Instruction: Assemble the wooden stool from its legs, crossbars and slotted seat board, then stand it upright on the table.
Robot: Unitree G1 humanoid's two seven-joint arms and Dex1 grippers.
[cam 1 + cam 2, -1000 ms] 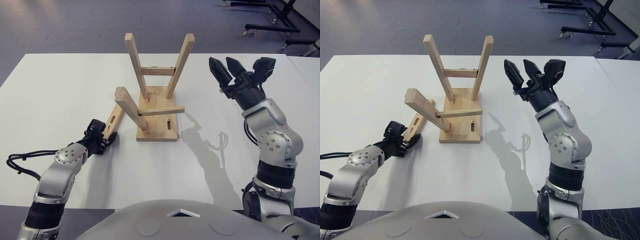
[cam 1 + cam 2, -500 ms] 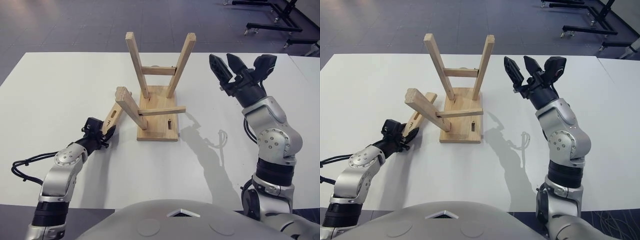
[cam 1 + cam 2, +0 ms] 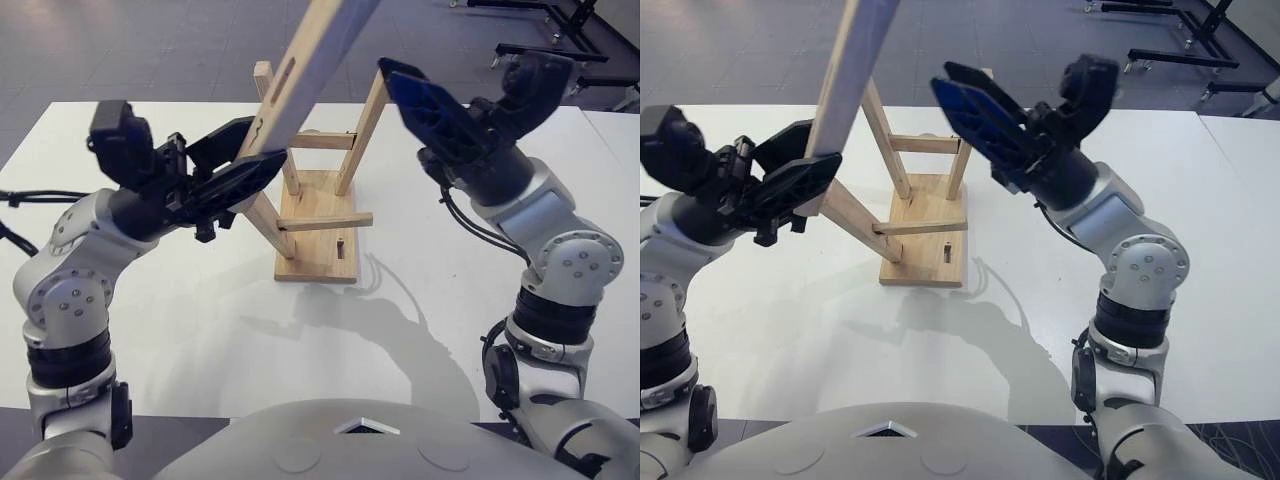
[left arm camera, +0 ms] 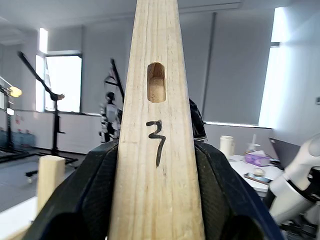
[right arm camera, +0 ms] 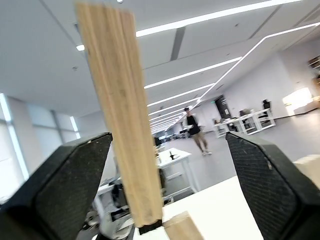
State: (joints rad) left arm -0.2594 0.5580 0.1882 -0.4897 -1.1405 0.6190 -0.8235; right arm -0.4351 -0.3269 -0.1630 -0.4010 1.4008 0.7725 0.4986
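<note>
- White flat bench carries the half-built stool, upside down. Landmark: the pale rectangular slotted seat board, lying flat on the bench.
- On the far edge of the seat board stand two light wooden legs, upright and joined by a short crossbar.
- At the near-left corner of the seat board a third leg leans outward. Its crossbar reaches across above the board, with the free end unsupported.
- The fourth leg, a long tapered wooden bar with an oval mortise and a hand-drawn mark, is in the air above and left of the seat board.
- Left pincer is clamped on the lower part of that bar, fingers pressed to both side faces.
- Right pincer is up above the right side of the seat board with its jaws wide apart. The bar stands beyond its fingertips; I see no contact.

Key relation: the bar's long axis runs from the left pincer up and away, leaning toward the robot's right, so its upper half crosses above the seat board and lies nearer the right pincer.

Judgement: the open slot at the near-right corner of the seat board is the likely seat for this leg. The bar must swing down to near vertical, with its mortise facing the free crossbar end. The right arm is better placed to take or steady it.
</note>
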